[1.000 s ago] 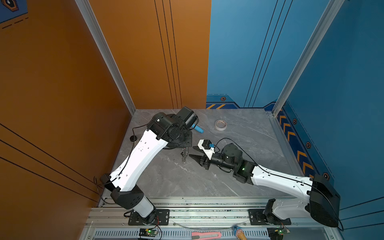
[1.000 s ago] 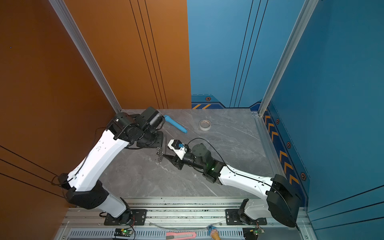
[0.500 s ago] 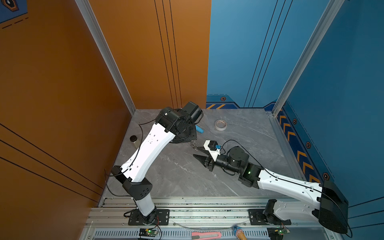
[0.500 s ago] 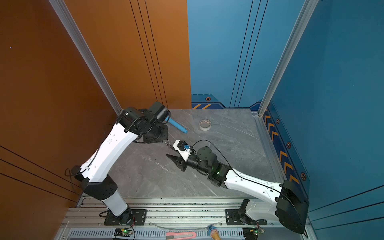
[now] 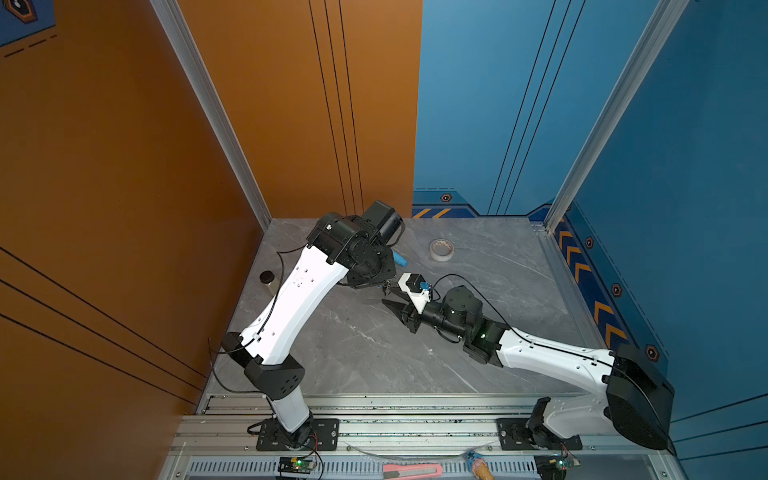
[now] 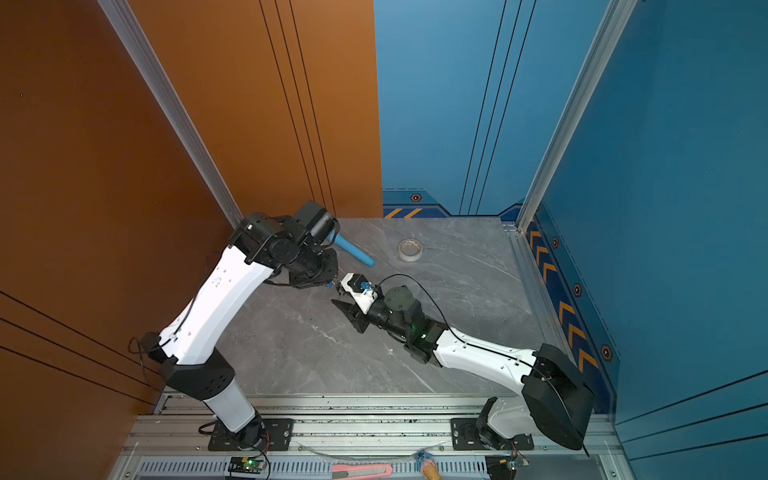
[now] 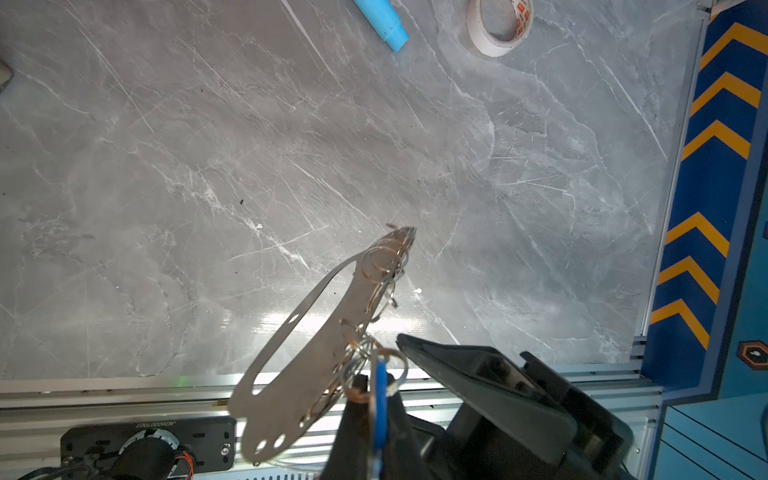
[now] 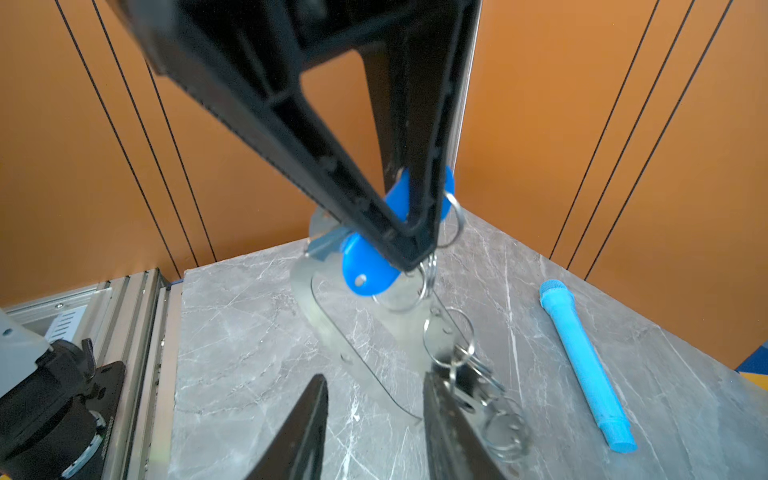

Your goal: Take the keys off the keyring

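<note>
Since the keyring (image 7: 299,386), hung at lower centre of the left wrist view, looks thin, stiff and slippery, its edge is best pinched by the right gripper (image 8: 374,399), whose jaws stand parted; the light keys (image 8: 368,266) are clamped in the left gripper (image 8: 415,249).

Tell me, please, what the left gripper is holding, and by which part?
The left gripper is shut on the keys, pinching their blue tag; the keyring hangs below them. The right gripper stands open, holding nothing.
</note>
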{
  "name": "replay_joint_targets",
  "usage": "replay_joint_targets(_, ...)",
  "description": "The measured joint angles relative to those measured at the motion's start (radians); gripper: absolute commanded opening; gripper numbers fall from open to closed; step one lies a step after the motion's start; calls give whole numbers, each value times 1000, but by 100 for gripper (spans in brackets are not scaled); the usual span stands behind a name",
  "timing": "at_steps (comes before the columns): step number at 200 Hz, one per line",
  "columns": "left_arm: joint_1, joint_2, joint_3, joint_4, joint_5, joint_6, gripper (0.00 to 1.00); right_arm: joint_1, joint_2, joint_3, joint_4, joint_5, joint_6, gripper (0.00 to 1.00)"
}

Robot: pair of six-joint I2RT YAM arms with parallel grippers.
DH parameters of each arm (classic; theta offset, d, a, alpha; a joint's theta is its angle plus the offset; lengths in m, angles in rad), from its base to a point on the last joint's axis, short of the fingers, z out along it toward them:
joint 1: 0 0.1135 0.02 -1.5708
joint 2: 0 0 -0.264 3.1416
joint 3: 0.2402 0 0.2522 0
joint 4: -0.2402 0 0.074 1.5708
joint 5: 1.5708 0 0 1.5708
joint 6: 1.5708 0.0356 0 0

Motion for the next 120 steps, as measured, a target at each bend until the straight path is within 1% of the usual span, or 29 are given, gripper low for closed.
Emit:
replay_joint_targets(53,2,0,0,6,31,4,0,-30,16,35,42,-11,-1,35)
replay_joint_targets(75,6,-1,0,3,42,5,0,-42,26,38,47,-27,-1,28)
replay_joint_targets(105,6,-1,0,0,59,5,0,-52,42,55,54,-35,0,23)
replay_joint_targets(120,6,-1,0,0,67,5,0,-56,45,58,54,-39,0,23)
